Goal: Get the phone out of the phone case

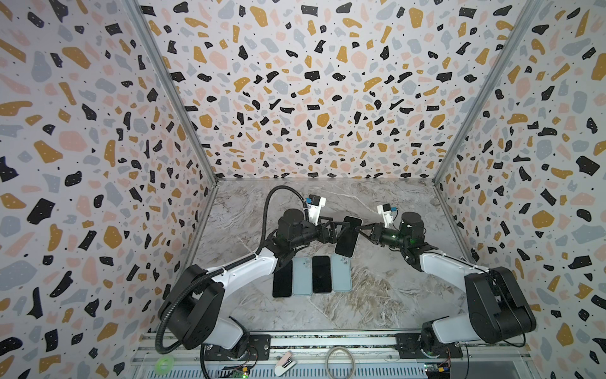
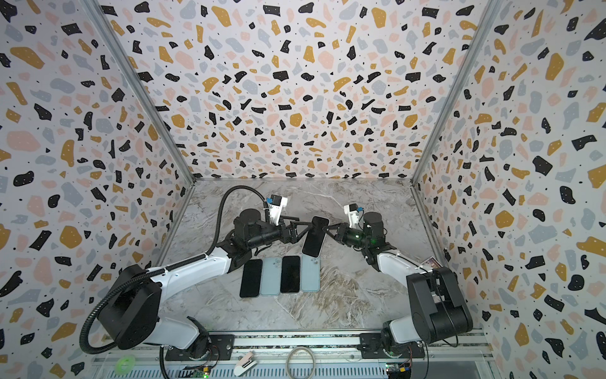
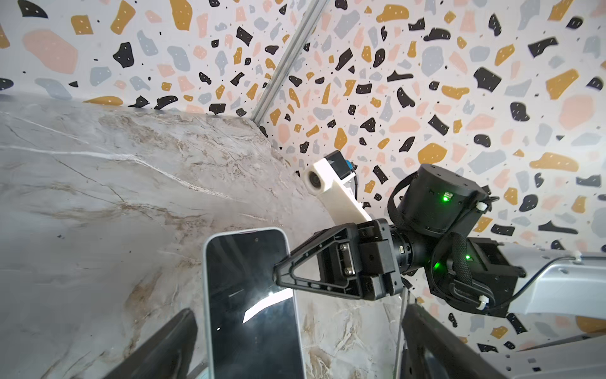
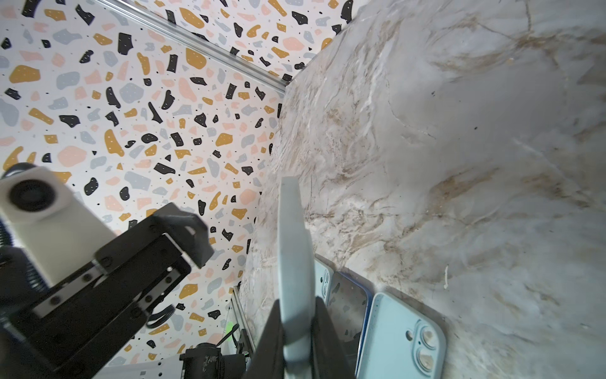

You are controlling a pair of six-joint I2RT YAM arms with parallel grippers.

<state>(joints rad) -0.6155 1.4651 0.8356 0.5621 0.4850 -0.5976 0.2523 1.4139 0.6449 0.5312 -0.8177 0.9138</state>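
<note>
Right end effector (image 1: 359, 228) is clamped on one edge of the phone (image 1: 347, 238), which sits in its pale case (image 3: 206, 295), raised off the counter (image 1: 393, 288); left end effector (image 1: 339, 232) gapes wide, jaws straddling the opposite edge. Four phones (image 1: 321, 274) lie in a row lower down, toward the arm bases

No writing, label, brand, number or sign can be read in any view. The screen of the phone (image 3: 252, 295), clamped at its edge by the right gripper (image 3: 277, 272), is dark and shows only a streak of glare.
</note>
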